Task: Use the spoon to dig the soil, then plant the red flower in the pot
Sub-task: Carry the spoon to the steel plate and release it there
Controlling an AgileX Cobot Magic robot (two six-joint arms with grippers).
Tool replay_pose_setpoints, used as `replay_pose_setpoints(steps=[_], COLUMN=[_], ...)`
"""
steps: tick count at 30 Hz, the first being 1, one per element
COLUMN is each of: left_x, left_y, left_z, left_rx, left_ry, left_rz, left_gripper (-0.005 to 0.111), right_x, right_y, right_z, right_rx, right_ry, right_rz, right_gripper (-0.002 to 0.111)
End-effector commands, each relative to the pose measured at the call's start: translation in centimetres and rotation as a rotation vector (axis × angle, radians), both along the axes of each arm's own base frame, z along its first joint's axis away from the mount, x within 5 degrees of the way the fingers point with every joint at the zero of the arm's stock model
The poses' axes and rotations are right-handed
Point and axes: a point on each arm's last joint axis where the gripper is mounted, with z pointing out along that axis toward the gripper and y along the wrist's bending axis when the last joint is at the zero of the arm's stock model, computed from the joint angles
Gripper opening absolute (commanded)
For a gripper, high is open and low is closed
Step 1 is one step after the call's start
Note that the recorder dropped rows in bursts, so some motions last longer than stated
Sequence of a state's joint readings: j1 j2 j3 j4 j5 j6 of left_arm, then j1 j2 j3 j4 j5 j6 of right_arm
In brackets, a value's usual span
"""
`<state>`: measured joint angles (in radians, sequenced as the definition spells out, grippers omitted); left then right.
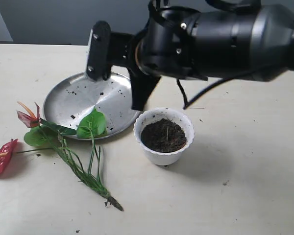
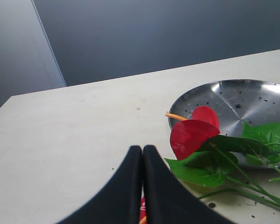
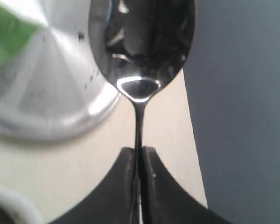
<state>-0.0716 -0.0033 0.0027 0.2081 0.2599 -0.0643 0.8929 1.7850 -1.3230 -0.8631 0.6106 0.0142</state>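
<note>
My right gripper [image 3: 140, 151] is shut on the thin handle of the silver spoon [image 3: 142, 46]. The spoon's shiny bowl is held in the air past the rim of the steel plate [image 3: 37, 93] and carries no soil that I can see. The white scalloped pot [image 1: 164, 155] stands on the table in front of the right arm [image 1: 210, 39], filled with dark soil [image 1: 163, 135]. The red flower [image 1: 92, 122] lies flat on the table, its leaves on the plate's rim and its stems pointing to the front. My left gripper [image 2: 142, 148] is shut and empty beside a red bloom [image 2: 191, 135].
A round steel plate [image 1: 78, 98] with soil crumbs sits behind the flower at the left. A second red bloom [image 1: 2, 156] lies near the table's left edge. Crumbs of soil dot the table. A grey wall stands behind the table's far edge.
</note>
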Motion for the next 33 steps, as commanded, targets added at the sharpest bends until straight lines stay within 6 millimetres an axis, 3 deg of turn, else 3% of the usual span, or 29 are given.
replay_pose_setpoints(steps=[1,11,22,26,33], left_x=[0.0,0.0,0.0,0.0,0.0], left_y=[0.0,0.0,0.0,0.0,0.0], left_z=[0.1,0.1,0.1,0.1,0.1], left_rx=[-0.009,-0.009,-0.009,-0.009,-0.009], left_ry=[-0.006,-0.006,-0.006,-0.006,-0.006], left_rz=[-0.003,-0.003,-0.003,-0.003,-0.003], left_gripper=[0.002,0.002,0.002,0.002,0.002], right_x=[3.3,8.6,10.0,10.0,10.1], right_y=[2.4,7.5,8.7,8.9,9.3], right_z=[-0.2,-5.2,-12.3,-13.4,-13.3], right_rx=[0.168,0.282,0.181,0.187,0.224], right_ry=[0.024,0.118,0.215,0.22,0.21], right_rz=[-0.017,-0.105,-0.175,-0.159,-0.132], right_gripper=[0.0,0.0,0.0,0.0,0.003])
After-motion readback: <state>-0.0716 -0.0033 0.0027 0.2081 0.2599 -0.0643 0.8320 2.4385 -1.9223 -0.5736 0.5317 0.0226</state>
